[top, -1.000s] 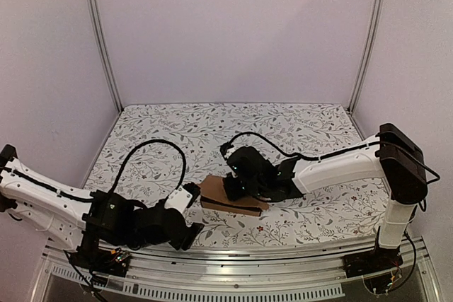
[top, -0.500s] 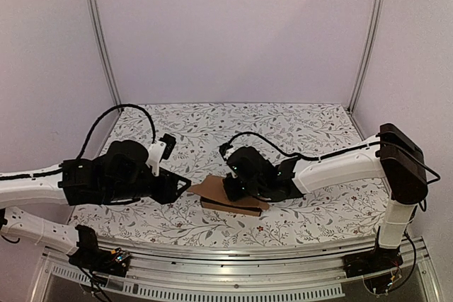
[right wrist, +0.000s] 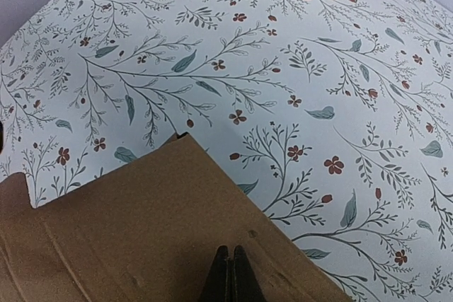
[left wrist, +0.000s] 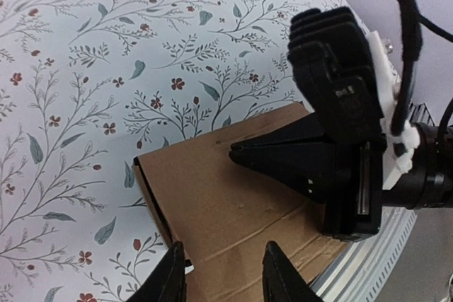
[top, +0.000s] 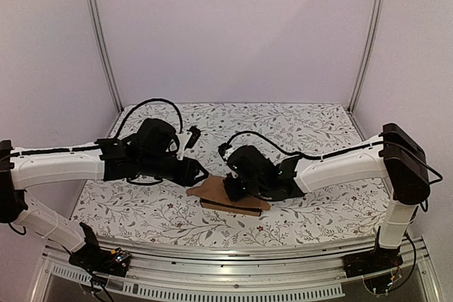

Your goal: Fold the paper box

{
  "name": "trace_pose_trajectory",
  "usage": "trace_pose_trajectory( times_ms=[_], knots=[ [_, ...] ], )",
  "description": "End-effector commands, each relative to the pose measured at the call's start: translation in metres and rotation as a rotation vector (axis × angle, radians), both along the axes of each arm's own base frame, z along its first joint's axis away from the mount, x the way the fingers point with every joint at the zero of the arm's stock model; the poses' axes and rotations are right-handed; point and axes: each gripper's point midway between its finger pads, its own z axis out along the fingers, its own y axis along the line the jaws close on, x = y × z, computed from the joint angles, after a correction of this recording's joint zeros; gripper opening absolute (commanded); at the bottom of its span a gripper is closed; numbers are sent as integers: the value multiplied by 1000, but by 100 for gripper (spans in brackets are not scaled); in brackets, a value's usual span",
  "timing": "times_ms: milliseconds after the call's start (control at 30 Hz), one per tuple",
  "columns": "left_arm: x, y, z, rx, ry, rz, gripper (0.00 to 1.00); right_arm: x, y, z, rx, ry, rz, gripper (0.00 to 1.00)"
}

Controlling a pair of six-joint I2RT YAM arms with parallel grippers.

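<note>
The left end effector [top: 200, 174] reaches in low from the left, and its two fingers [left wrist: 170, 277] stand partly apart. The paper box [top: 221, 199] lies directly beneath and ahead of them, shallow and made of plain brown cardboard. In the left wrist view one finger sits at the box's [left wrist: 212, 203] folded left edge and the other is over its top face, with bare cardboard showing in the gap. The fingers are still closing, with nothing between them, and the pictures do not show whether they touch the cardboard. Ahead of this end effector, across the box, the right end effector [left wrist: 237, 153] points its tip back toward it and comes down onto the top face. Beyond the box's far edge from the left end effector, the surface [left wrist: 85, 68] shows its printed pattern of leaves and small red flowers. The right end effector [top: 233, 190] is clenched, its fingers [right wrist: 228, 274] pressed together with nothing between them. Their joined tip rests on the box [right wrist: 141, 224], which spreads out below and to the left of it. The floral surface [right wrist: 283, 68] stretches ahead of the tip and to its right.
</note>
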Motion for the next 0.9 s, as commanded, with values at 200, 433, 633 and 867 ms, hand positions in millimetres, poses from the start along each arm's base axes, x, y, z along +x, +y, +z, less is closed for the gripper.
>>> trace_pose_trajectory(
  times_ms=[200,433,633,867],
  knots=[
    [10,-3,-47,14,92,-24,31,-9,-16,-11,-82,13,9,0],
    [0,0,-81,23,171,-30,27,-9,-17,-13,-81,18,1,0],
    [-3,0,-83,21,178,-37,26,-6,-18,1,-57,-2,-13,6],
    [-1,1,-78,25,164,-34,25,-2,-27,43,-22,-65,-37,20]
  ],
)
